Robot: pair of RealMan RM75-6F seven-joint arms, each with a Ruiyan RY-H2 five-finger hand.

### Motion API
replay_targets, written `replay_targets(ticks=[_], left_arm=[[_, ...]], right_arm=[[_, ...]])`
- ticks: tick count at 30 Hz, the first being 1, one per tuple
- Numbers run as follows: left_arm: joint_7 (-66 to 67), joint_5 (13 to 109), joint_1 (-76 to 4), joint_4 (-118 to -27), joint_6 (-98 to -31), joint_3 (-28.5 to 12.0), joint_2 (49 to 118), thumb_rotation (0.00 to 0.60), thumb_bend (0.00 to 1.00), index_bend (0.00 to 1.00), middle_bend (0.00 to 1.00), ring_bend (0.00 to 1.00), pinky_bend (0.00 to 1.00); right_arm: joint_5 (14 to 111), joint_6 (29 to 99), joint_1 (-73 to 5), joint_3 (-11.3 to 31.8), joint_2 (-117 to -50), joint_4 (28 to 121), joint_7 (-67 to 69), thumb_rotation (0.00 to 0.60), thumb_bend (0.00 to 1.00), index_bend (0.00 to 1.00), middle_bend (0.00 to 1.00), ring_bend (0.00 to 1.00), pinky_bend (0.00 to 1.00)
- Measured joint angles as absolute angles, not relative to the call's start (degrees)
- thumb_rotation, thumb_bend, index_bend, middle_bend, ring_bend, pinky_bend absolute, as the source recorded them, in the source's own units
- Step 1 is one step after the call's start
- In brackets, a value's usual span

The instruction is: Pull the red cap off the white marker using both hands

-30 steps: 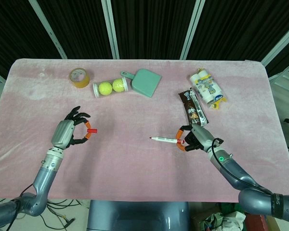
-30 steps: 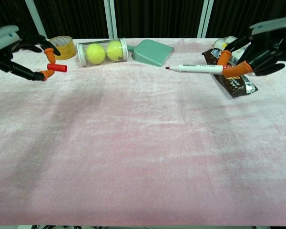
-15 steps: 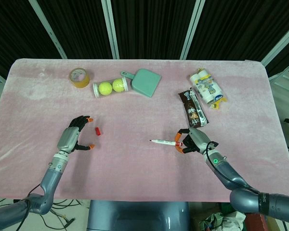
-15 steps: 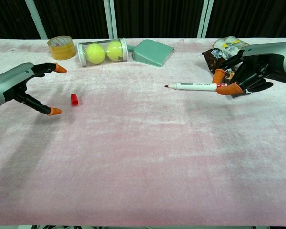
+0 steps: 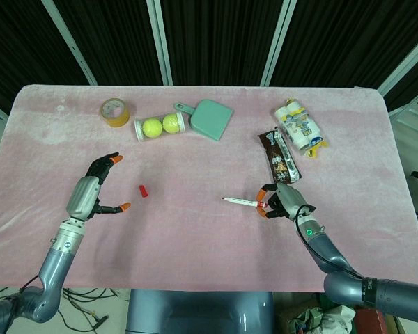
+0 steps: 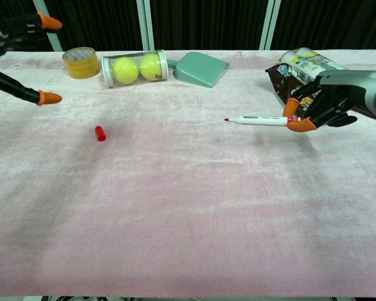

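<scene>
The red cap (image 5: 144, 190) (image 6: 100, 133) lies loose on the pink cloth, off the marker. My left hand (image 5: 92, 191) (image 6: 19, 56) hovers to its left, fingers spread and holding nothing. The uncapped white marker (image 5: 242, 202) (image 6: 258, 120) points its red tip leftward, held level just above the cloth. My right hand (image 5: 281, 200) (image 6: 331, 100) pinches the marker's rear end between orange fingertips.
A yellow tape roll (image 5: 115, 112), a clear tube with two tennis balls (image 5: 158, 126), and a green dustpan (image 5: 210, 119) line the far side. A snack bar wrapper (image 5: 279, 154) and a tissue pack (image 5: 300, 128) lie at the far right, just behind my right hand.
My left hand let go of the red cap, which dropped onto the cloth, then opened and drew back leftward. The right hand lowered slightly, still holding the marker.
</scene>
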State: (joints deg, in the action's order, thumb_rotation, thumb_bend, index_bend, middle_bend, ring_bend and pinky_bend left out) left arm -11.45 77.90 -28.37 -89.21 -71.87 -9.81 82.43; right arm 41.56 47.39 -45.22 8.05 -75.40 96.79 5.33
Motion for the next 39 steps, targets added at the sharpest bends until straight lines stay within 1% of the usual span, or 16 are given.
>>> replay_targets(ticks=[7,10,13,15,16,18,21,23,25,29,31,33,34,36,38,39], left_arm=[[-7.07,79.41,-26.79,-98.81,-74.43,-10.29,75.39,0.6,0.07,0.1,0.07,0.0,0.0],[-6.15,79.52,-26.29,-100.83,-74.96,-10.59,73.67,0.6,0.07,0.1,0.08,0.0,0.0],[-6.39,79.27,-25.87,-102.06,-75.45,-11.09,72.76,0.6,0.07,0.1,0.09,0.0,0.0],[-6.68,78.96,-25.68,-102.63,-75.51,-11.32,72.19,0.6,0.07,0.1,0.09,0.0,0.0],[-6.75,78.85,-25.61,-102.81,-75.51,-11.39,71.93,0.6,0.07,0.1,0.09,0.0,0.0],[-6.54,78.76,-25.49,-102.94,-75.69,-11.54,71.65,0.6,0.07,0.1,0.08,0.0,0.0],[-4.73,79.12,-25.33,-102.38,-76.67,-11.66,71.72,0.6,0.07,0.1,0.07,0.0,0.0],[-2.87,79.66,-25.2,-101.98,-77.56,-11.65,71.94,0.6,0.07,0.1,0.07,0.0,0.0],[-0.72,80.53,-24.99,-101.62,-78.75,-11.55,72.26,0.6,0.07,0.1,0.06,0.0,0.0],[1.79,82.03,-24.47,-101.69,-79.88,-10.78,72.44,0.6,0.07,0.1,0.06,0.0,0.0],[2.44,82.55,-24.1,-102.31,-80.01,-10.18,71.94,0.6,0.07,0.1,0.06,0.0,0.0],[3.59,83.04,-23.54,-102.91,-80.31,-9.54,71.07,0.6,0.07,0.1,0.06,0.0,0.0],[4.29,83.21,-23.25,-103.22,-80.47,-9.23,70.61,0.6,0.07,0.1,0.06,0.0,0.0],[6.48,83.8,-22.25,-104.27,-81.04,-8.15,69.13,0.6,0.07,0.1,0.06,0.0,0.0],[8.55,84.47,-20.79,-105.29,-81.99,-6.8,67.44,0.6,0.07,0.1,0.06,0.0,0.0],[9.64,84.85,-19.58,-105.82,-82.9,-5.91,66.36,0.6,0.07,0.1,0.06,0.0,0.0]], right_arm=[[43.51,49.06,-44.68,6.67,-80.27,91.14,2.42,0.6,0.29,0.78,1.0,1.0,1.0],[44.12,48.54,-44.51,6.25,-82.29,88.85,1.73,0.6,0.29,0.72,1.0,1.0,1.0],[44.3,47.39,-44.25,6.31,-83.37,88.04,2.1,0.6,0.28,0.57,1.0,1.0,1.0],[44.19,46.26,-44.11,6.44,-83.72,87.72,2.6,0.6,0.25,0.43,1.0,1.0,0.99],[44.13,45.72,-44.08,6.46,-83.78,87.62,2.72,0.6,0.23,0.39,1.0,1.0,0.99],[43.98,44.33,-44.15,6.32,-83.68,87.51,2.62,0.6,0.17,0.27,0.98,1.0,0.97],[43.3,42.13,-44.41,6.14,-82.8,88.05,2.41,0.6,0.07,0.12,0.93,0.99,0.92],[42.8,40.64,-44.5,6.35,-81.43,89.22,2.82,0.6,0.04,0.05,0.9,0.98,0.89],[42.64,39.77,-44.43,6.9,-79.93,90.55,3.73,0.6,0.03,0.01,0.89,0.98,0.88],[42.95,38.75,-43.45,9.35,-75.55,93.98,7.47,0.6,0.03,0.0,0.86,0.96,0.86],[43.57,38.47,-42.67,10.26,-73.09,95.78,8.95,0.6,0.04,0.0,0.79,0.91,0.79],[44.91,38.26,-41.45,11.09,-69.61,98.28,10.46,0.6,0.06,0.0,0.62,0.78,0.63],[45.78,38.3,-40.78,11.4,-67.87,99.45,11.04,0.6,0.06,0.0,0.55,0.72,0.56],[48.62,38.98,-38.73,11.92,-63.27,102.34,12.07,0.6,0.06,0.0,0.38,0.56,0.37],[52.52,41.21,-35.96,12.06,-58.33,105.0,12.41,0.6,0.06,0.0,0.29,0.48,0.28],[54.19,42.82,-34.72,12.0,-56.46,105.85,12.28,0.6,0.06,0.0,0.26,0.45,0.26]])
